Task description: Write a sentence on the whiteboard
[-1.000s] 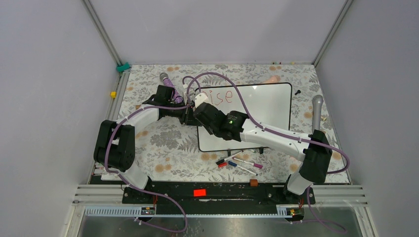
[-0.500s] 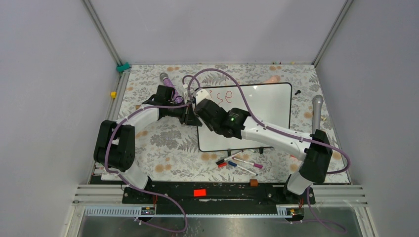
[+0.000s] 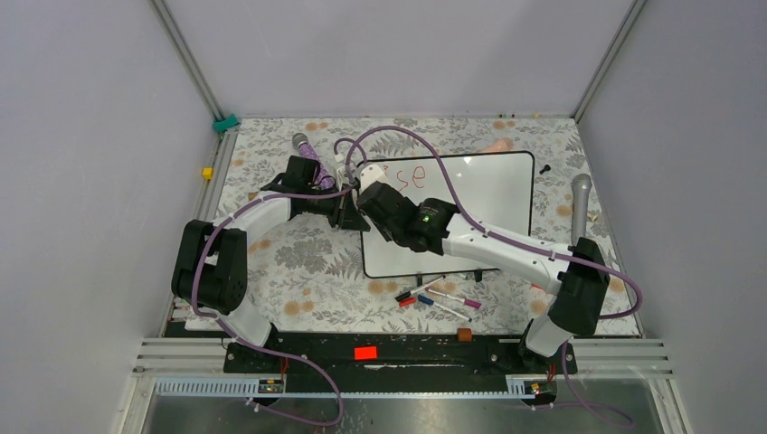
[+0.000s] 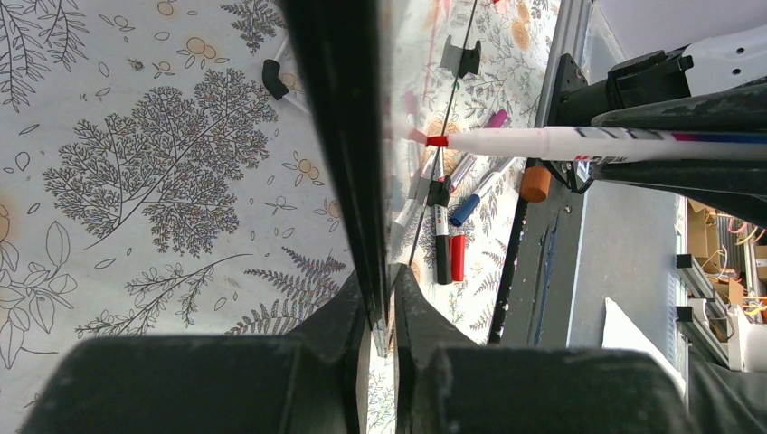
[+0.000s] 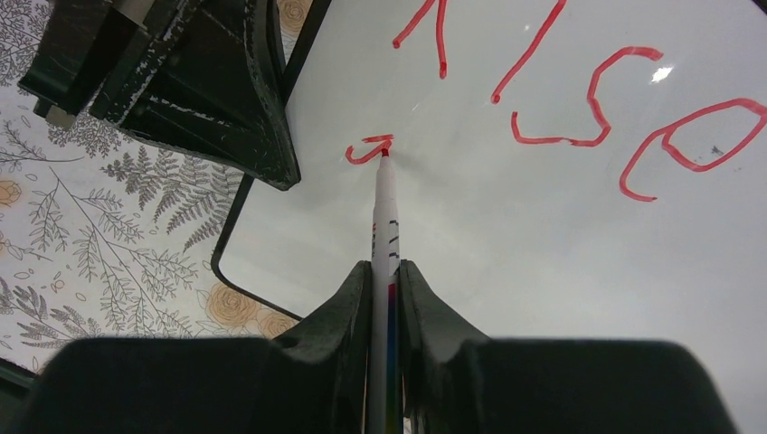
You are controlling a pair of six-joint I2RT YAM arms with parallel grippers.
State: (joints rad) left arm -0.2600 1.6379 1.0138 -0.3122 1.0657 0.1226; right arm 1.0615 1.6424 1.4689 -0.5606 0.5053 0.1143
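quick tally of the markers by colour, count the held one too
red marker, in the right gripper: 1
black-capped marker: 1
blue-capped marker: 1
magenta-capped marker: 1
total: 4 markers, plus a short red piece beside the black-capped one, likely a cap

On the whiteboard [image 5: 543, 271] the red handwritten sentence [image 5: 592, 90] reads "Rise", plus one unreadable stroke [image 5: 366, 152] below.
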